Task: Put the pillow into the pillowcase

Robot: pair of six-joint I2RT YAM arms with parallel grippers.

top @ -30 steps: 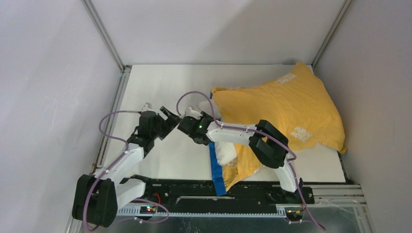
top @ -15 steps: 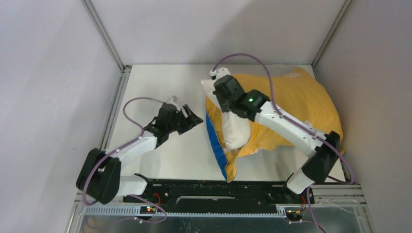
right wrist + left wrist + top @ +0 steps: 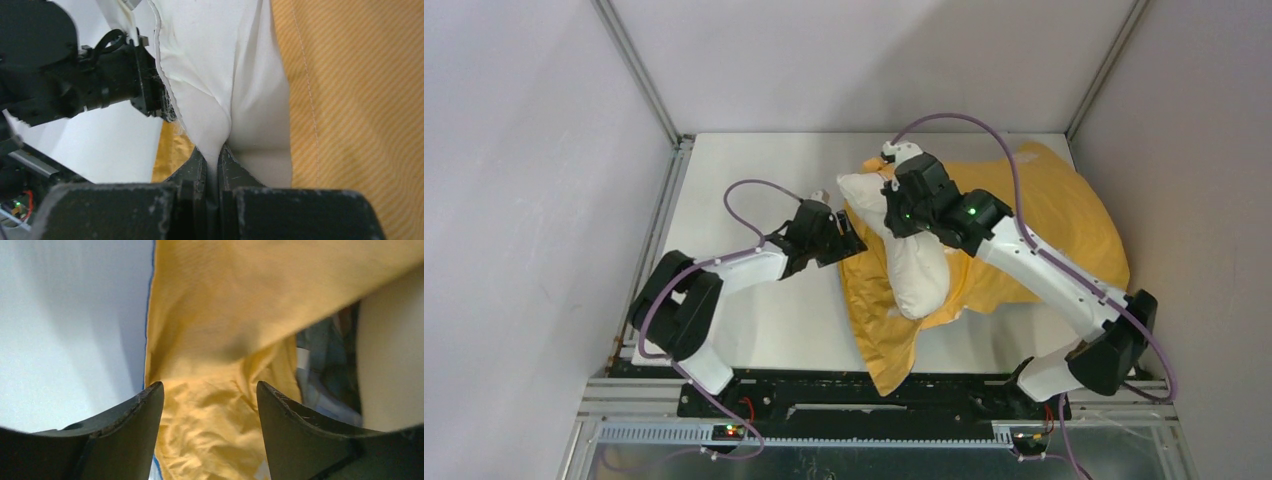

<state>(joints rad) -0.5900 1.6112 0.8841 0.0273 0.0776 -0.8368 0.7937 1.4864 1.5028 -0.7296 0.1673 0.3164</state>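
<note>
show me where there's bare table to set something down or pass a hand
Bare table runs along the back-left, between the far wall and the left arm. Another patch lies nearer, between the left arm and the near corner of the pillowcase. Crowded mid-table: left claw open at the pillowcase edge, right claw pinching the pillow.

so the right gripper (image 3: 218, 153) swung across and pinched the pillow (image 3: 914, 272) by its edge, the left gripper (image 3: 210, 392) slid over to the pillowcase (image 3: 1064, 215) rim, and its blue side dropped out of the top view
</note>
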